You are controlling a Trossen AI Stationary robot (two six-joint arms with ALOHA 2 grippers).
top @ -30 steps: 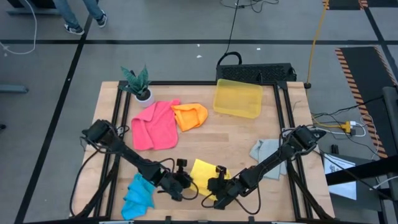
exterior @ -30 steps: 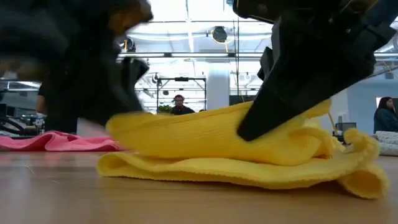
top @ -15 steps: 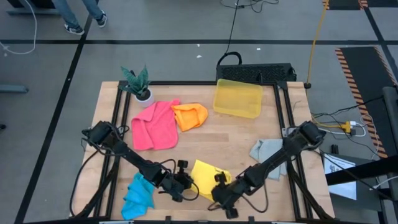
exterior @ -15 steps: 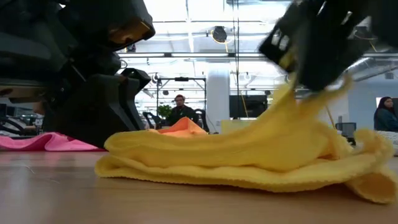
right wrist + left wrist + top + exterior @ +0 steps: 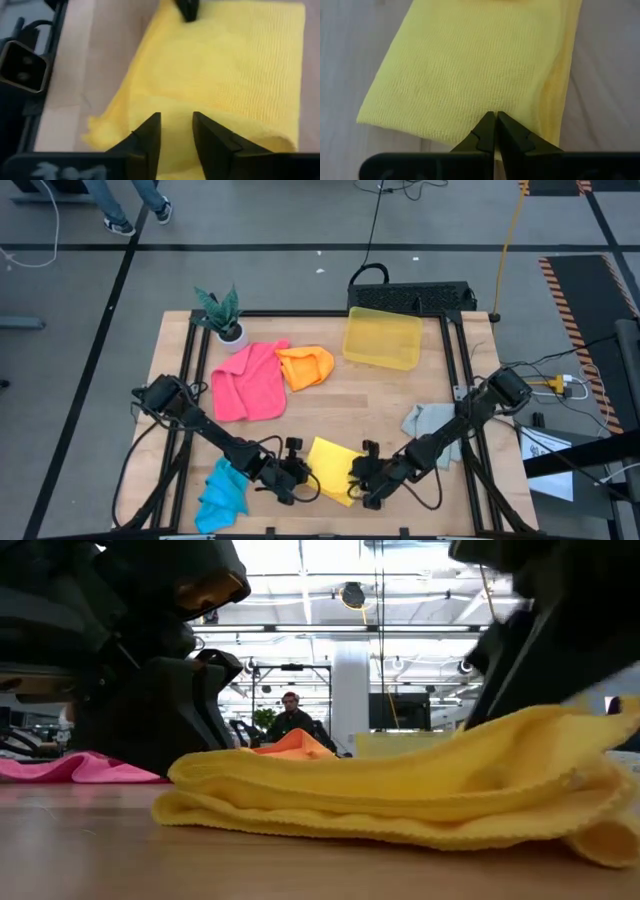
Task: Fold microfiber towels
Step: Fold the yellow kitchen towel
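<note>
The yellow towel lies folded in layers on the table near its front edge. My left gripper is shut, its tips on the towel's left side. My right gripper stands open over the towel's right side; in the low view the towel's raised edge hides its fingertips. The pink towel and the orange towel lie at the far left. The blue towel lies at the near left and the grey towel at the right. My left gripper sets its shut fingertips on the yellow towel's top layer, close to its left edge. The fingers come slanting down from the table's left. The towel lies flat on the table under them. My right gripper: I cannot tell whether its open fingers touch the towel.
A translucent yellow bin stands at the far right of the table, and a small potted plant at the far left corner. People show in the room beyond. Bare wood lies between the towels at the table's middle.
My right gripper first went toward the near edge and rose, drawing part of the yellow towel up with it. It has since gone toward the table's right. The drawn-up part has sunk back onto the folded towel.
</note>
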